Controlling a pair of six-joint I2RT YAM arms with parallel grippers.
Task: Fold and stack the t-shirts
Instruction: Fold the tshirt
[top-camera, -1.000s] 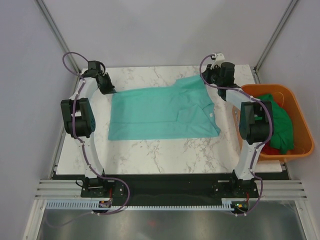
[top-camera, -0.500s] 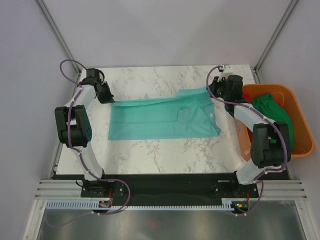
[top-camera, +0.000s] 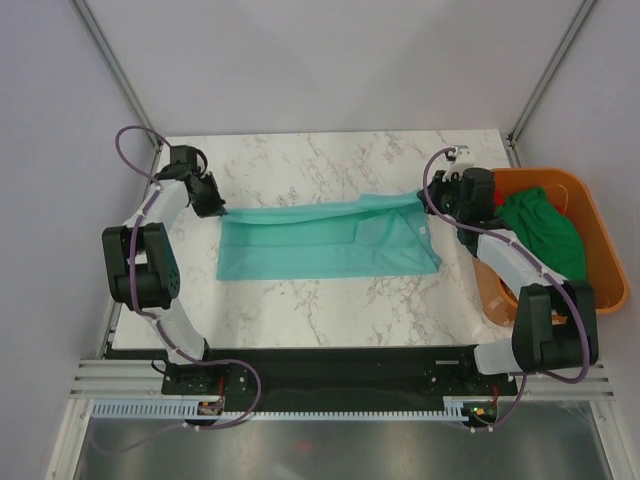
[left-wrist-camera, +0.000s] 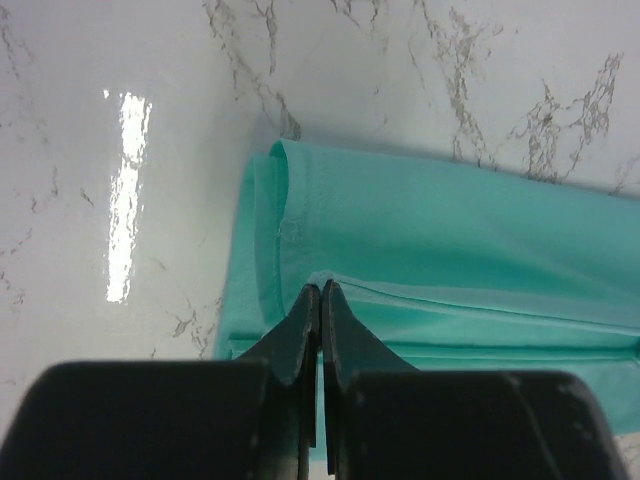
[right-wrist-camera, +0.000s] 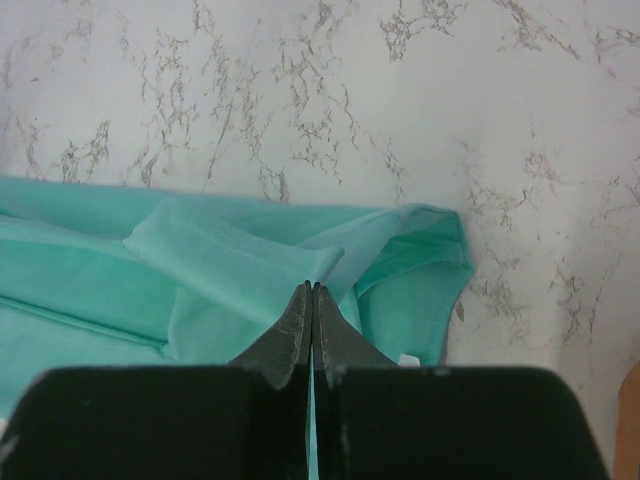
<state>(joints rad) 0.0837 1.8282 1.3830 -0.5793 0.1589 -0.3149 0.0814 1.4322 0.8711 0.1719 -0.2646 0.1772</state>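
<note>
Teal t-shirt (top-camera: 320, 245): centre of the top view, lying widthwise on the marble, upper edge stretched in a straight line from one gripper to the other.
Shirt, left end: in the left wrist view (left-wrist-camera: 430, 230), hem doubled into a soft roll at upper left of the cloth, layered folds running off to the right.
Shirt, right end: in the right wrist view (right-wrist-camera: 120, 270), a sleeve flap folded over the body, collar opening at centre right with a small white tag by it.
Left gripper (top-camera: 215, 208): at the shirt's upper left corner; seen up close (left-wrist-camera: 320, 290), jaws pressed together, pinching a thin layer of teal cloth.
Right gripper (top-camera: 436, 198): at the shirt's upper right corner; seen up close (right-wrist-camera: 312, 288), tips squeezed tight on a peak of the fabric.
Dark green t-shirt (top-camera: 540, 225): bunched up, right of the frame, inside the tub.
Orange tub (top-camera: 600, 250): right edge of the frame, just beside the table.
Table (top-camera: 330, 160): white marble, bare above and below the teal shirt.
</note>
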